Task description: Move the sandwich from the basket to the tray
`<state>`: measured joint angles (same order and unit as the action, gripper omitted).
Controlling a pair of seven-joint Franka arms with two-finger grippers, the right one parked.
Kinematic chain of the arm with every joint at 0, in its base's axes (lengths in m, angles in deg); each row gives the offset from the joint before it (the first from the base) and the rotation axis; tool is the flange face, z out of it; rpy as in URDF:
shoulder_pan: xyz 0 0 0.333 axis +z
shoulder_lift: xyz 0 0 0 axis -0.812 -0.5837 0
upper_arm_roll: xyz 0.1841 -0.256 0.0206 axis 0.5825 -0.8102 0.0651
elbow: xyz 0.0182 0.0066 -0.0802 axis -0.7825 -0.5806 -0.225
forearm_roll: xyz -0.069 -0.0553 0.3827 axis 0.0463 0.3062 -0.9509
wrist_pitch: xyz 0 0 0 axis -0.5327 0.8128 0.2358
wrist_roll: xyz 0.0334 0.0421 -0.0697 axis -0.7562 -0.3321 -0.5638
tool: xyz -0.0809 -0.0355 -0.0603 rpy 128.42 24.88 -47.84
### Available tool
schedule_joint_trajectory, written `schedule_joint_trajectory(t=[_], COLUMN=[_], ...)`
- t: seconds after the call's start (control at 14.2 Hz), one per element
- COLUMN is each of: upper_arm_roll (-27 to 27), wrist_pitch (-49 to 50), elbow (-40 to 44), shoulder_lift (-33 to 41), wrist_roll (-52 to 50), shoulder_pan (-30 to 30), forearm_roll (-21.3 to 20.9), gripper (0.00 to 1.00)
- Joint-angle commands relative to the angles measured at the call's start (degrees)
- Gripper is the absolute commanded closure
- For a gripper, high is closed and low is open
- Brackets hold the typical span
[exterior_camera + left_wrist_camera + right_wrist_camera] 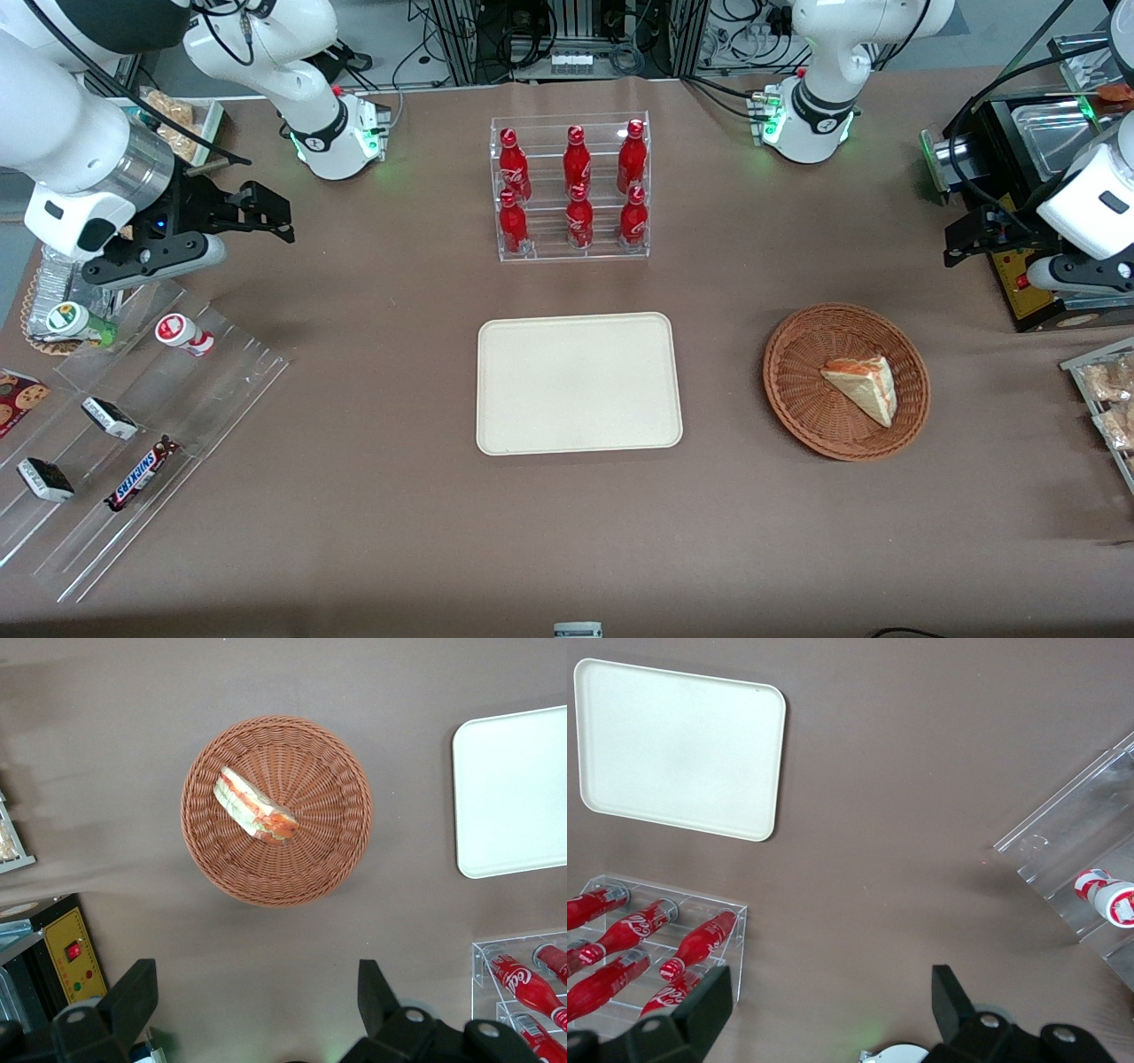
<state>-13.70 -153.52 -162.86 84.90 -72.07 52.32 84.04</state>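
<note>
High above the table, farther from the front camera than the basket (276,811), my gripper (257,1010) hangs with its fingers spread wide and nothing between them. The sandwich (863,385) lies inside the basket, its red-orange and green filling showing along the cut edge. The tray (579,383) sits well apart from the basket, nearer the front camera than the rack of red bottles (572,188).

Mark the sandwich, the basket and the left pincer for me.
sandwich (255,806): left wrist view, on its filling edge.
basket (797,390): front view, on bare woven floor beside the sandwich.
left pincer (257,997): left wrist view, midway between its open fingers, farther from the front camera than the basket.
</note>
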Motion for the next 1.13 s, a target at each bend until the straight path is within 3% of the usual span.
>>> schedule_joint_trajectory(t=[0.0, 0.78, 1.06], upper_arm_roll=[-0.5, 0.0, 0.0], wrist_pitch=[1.4, 2.2, -5.1], elbow=[0.4, -0.3, -8.8], shoulder_lift=[0.0, -0.4, -0.6], wrist_roll=[0.9, 0.6, -2.6], shoulder_pan=[0.7, 1.2, 0.9], forearm_roll=[-0.1, -0.2, -0.2], gripper=[0.00, 0.00, 0.00])
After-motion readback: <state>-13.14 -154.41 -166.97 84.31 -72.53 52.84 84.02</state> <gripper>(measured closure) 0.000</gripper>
